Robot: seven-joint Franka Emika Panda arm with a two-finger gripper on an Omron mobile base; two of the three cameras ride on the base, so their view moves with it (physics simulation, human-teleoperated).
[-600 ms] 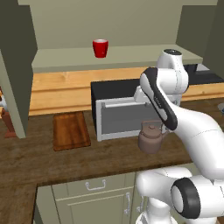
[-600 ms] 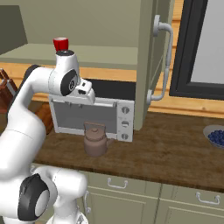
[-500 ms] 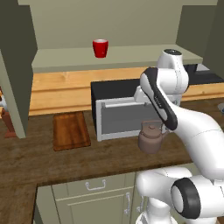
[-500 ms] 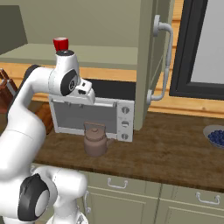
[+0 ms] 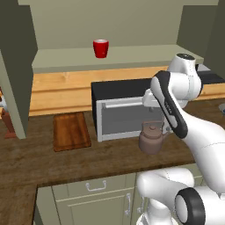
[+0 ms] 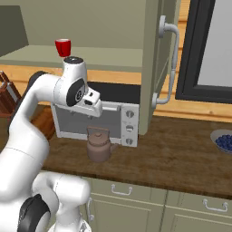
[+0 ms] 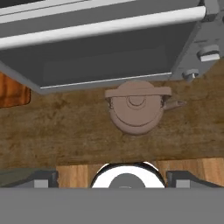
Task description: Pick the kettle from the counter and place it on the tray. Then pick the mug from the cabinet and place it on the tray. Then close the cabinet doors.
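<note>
The brownish-grey kettle (image 5: 151, 139) stands upright on the dark wood counter (image 5: 66, 162), just in front of a toaster oven. In the hand view the kettle (image 7: 137, 107) lies straight ahead, its spout pointing right. My gripper (image 7: 111, 178) hovers above the kettle (image 6: 99, 145), open, with nothing between its fingertips (image 7: 41, 177). The reddish-brown tray (image 5: 71, 131) lies bare on the counter to the left of the oven. The red mug (image 5: 100, 48) stands on the shelf of the open cabinet (image 5: 118, 57).
A silver-fronted toaster oven (image 5: 123, 112) stands right behind the kettle. One cabinet door (image 6: 154, 68) with its bar handle (image 6: 170, 63) hangs open on the right, the other door (image 5: 15, 70) on the left. A bowl of blueberries (image 6: 224, 140) sits far right, a knife block (image 6: 7, 97) far left.
</note>
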